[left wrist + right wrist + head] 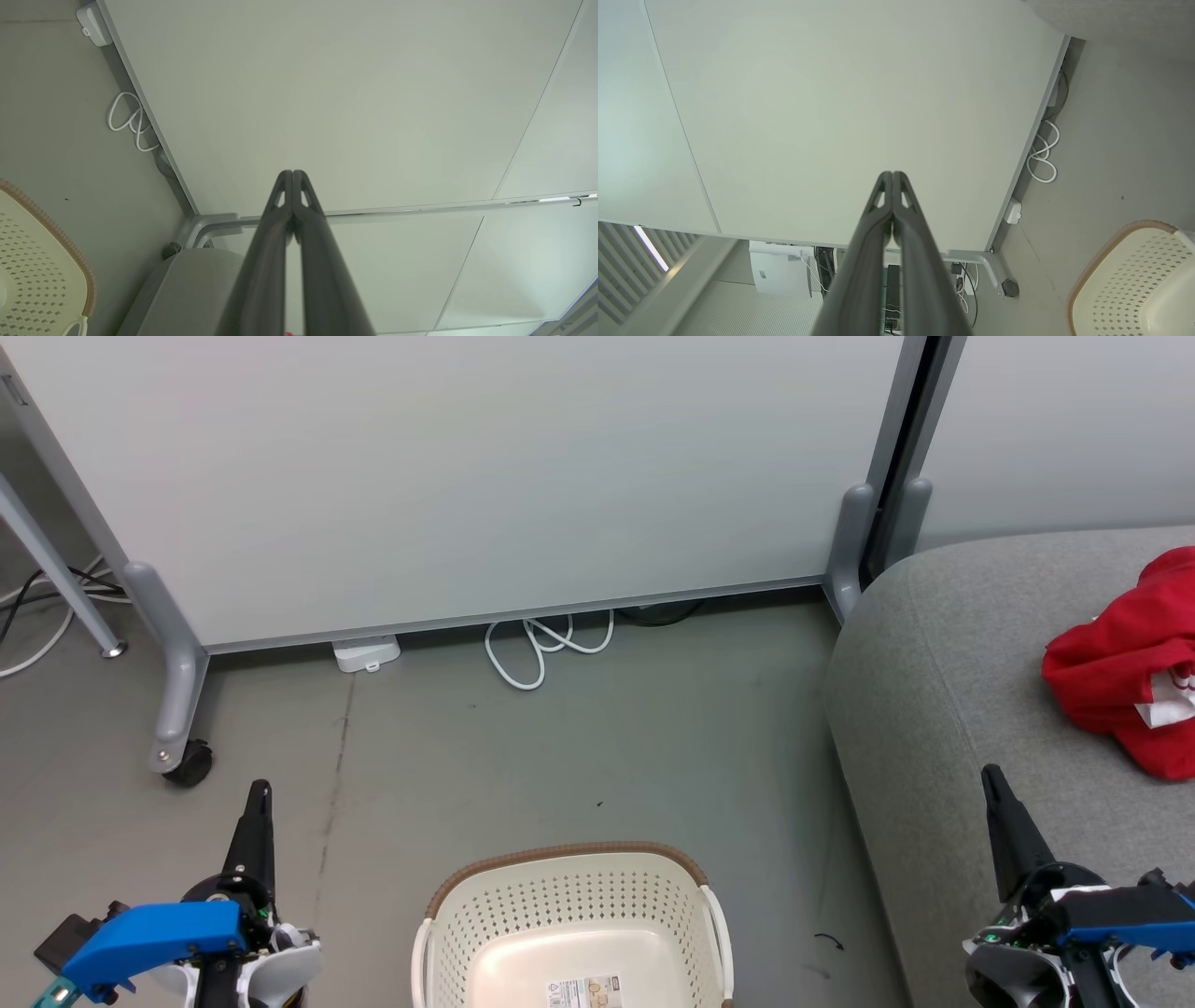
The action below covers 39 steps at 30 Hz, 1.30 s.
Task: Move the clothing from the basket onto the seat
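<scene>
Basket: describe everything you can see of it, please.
The basket is cream perforated plastic with a brown rim and white side handles. It stands upright on the grey floor, left of the couch, its near part cut off by the frame. Its visible inside is bare but for a label on the bottom. Nothing else touches it.
</scene>
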### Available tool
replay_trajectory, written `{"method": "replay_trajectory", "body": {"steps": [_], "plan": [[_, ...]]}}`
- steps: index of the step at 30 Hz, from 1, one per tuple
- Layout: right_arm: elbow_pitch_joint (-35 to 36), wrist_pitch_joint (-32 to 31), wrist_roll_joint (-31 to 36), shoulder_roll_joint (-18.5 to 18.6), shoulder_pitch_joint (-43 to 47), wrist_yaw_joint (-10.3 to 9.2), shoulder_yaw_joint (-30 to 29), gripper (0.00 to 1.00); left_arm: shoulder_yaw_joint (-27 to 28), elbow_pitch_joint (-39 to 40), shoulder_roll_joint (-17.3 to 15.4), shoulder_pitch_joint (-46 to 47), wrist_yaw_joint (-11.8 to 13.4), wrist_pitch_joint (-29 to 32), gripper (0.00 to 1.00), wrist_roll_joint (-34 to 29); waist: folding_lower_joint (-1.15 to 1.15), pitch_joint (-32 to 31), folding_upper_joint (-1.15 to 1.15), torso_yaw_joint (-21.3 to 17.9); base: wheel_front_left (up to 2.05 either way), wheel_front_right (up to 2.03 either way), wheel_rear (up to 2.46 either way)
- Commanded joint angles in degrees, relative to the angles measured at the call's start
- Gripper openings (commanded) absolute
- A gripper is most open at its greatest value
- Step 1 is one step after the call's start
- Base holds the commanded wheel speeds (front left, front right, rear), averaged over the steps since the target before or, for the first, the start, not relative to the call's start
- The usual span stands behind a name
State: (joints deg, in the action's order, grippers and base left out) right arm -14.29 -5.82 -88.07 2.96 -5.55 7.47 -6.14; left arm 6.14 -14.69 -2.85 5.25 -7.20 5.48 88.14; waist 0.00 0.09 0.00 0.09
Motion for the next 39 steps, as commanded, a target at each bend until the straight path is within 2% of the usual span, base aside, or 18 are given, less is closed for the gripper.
{"method": "replay_trajectory", "body": {"steps": [1,10,39], "plan": [[0.3,-0.4,-1.4,-0.1,-0.7,0.04,-0.3,0.0,0.2,0.5,-0.1,1.1,-0.5,0.5,0.0,1.3,0.0,0.0,0.0,0.0,0.0,0.0,0.0],[0.4,-0.9,-4.6,-0.1,-1.1,0.04,-0.5,0.0,0.6,0.8,0.0,1.4,-0.5,1.3,0.0,4.5,0.0,0.1,0.0,-0.1,0.0,0.0,0.0],[0.4,-0.9,-4.4,-0.1,-1.0,0.04,-0.5,0.0,0.5,0.8,0.0,1.3,-0.5,1.3,0.0,4.3,0.0,0.1,0.0,-0.1,0.0,0.0,0.0]]}}
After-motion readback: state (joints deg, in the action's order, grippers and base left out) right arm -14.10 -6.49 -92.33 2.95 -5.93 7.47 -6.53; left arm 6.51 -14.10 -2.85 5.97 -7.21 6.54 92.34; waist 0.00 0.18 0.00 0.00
